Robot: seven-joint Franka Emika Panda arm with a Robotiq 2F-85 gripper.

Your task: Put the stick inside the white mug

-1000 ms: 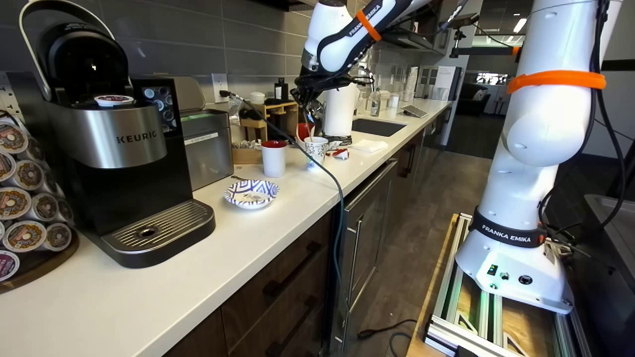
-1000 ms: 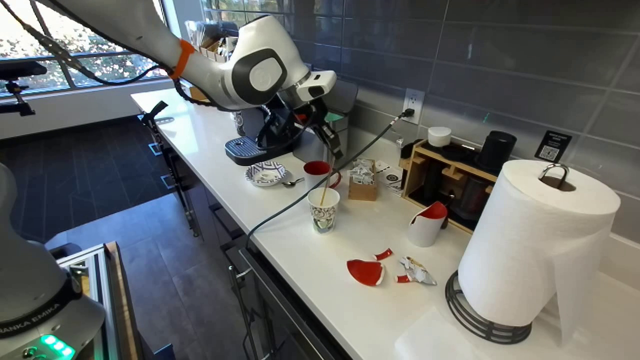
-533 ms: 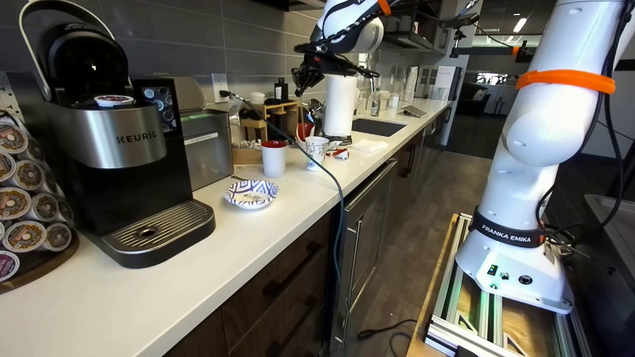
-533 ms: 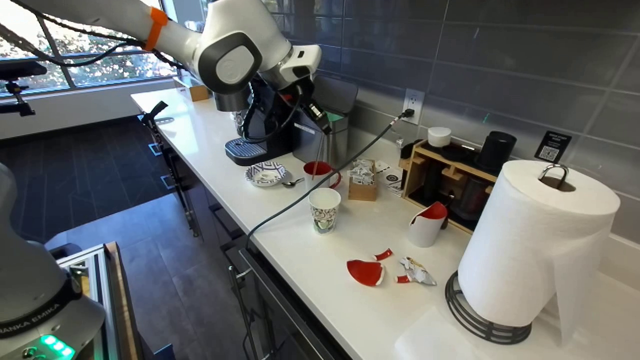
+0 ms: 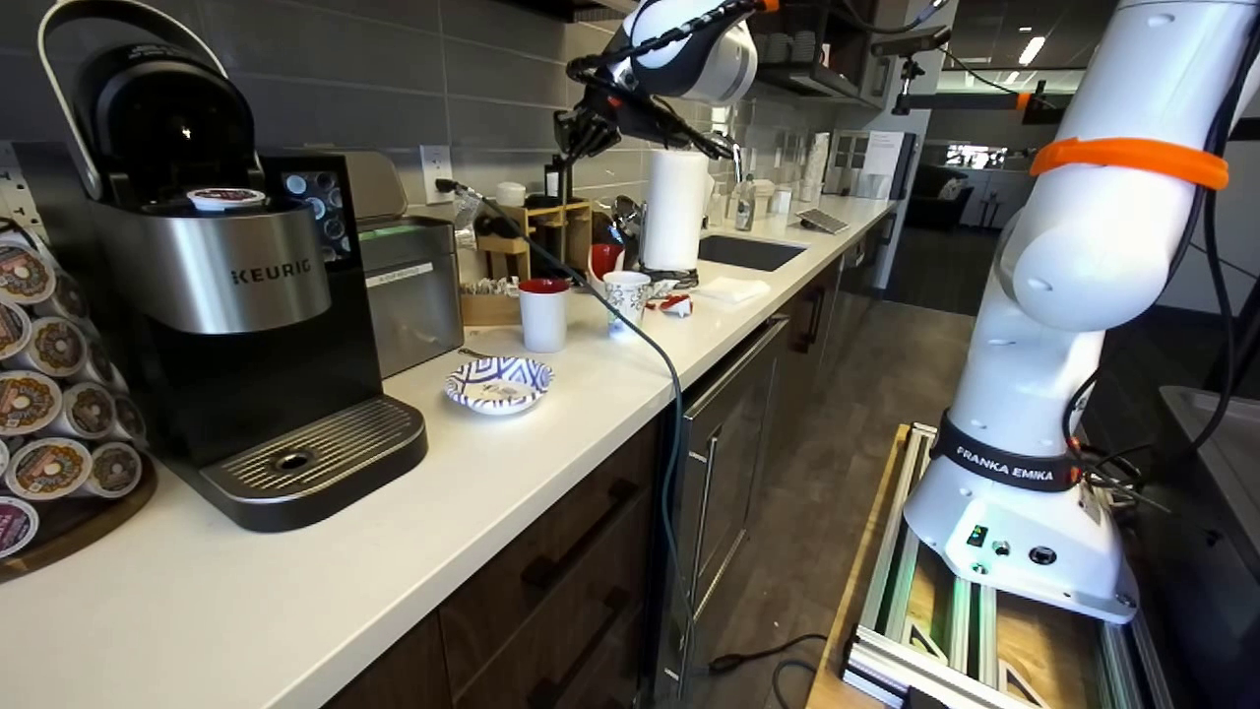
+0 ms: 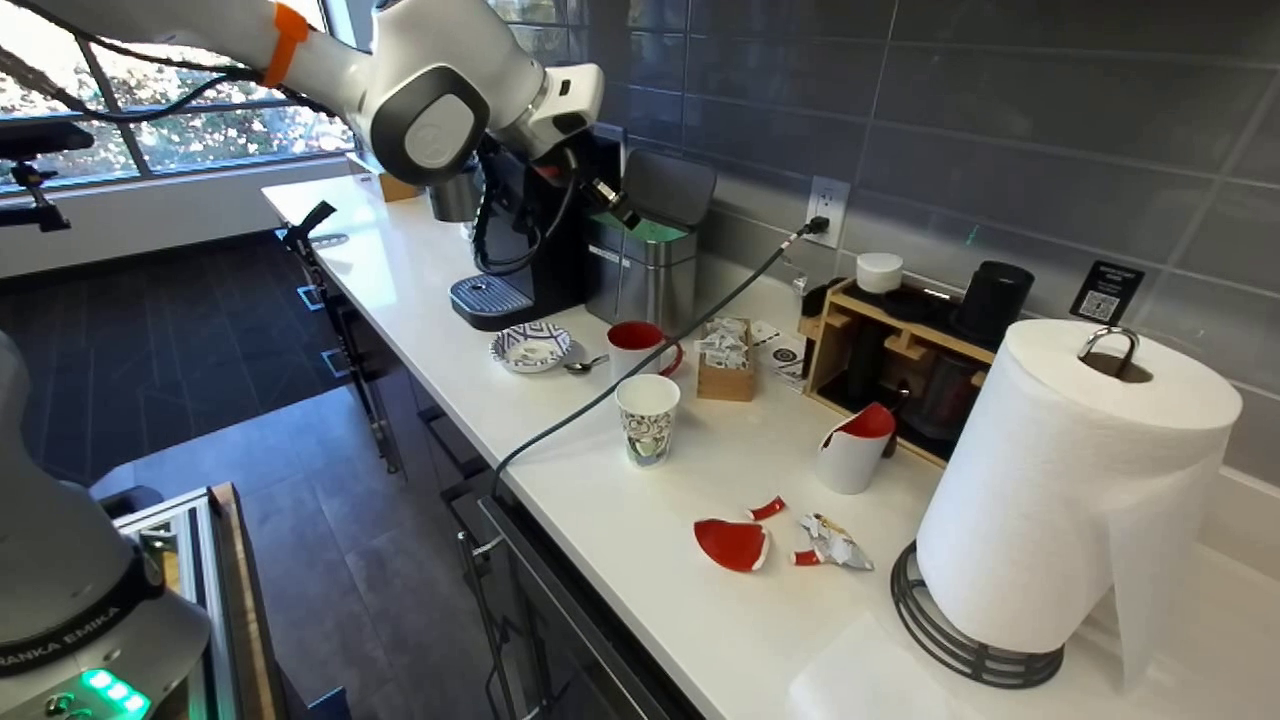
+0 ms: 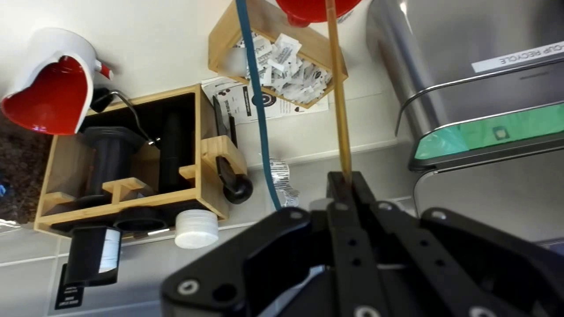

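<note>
the gripper [image 7: 347,178], at the down-tilted end of an arm [image 6: 450,50] reaching over the counter [image 6: 640,530], pinches one end of the stick [image 7: 338,88]; below the gripper stands the white mug [image 5: 544,320], upright, though whether the stick's tip is inside it i cannot tell. near the gripper, the label [image 7: 517,57] on a steel bin [image 7: 440,44] reads "cup recycle"; past it the coffee maker [image 5: 226,286] says "keurig", and well away the base band [image 5: 1004,466] says "franka emika".
</note>
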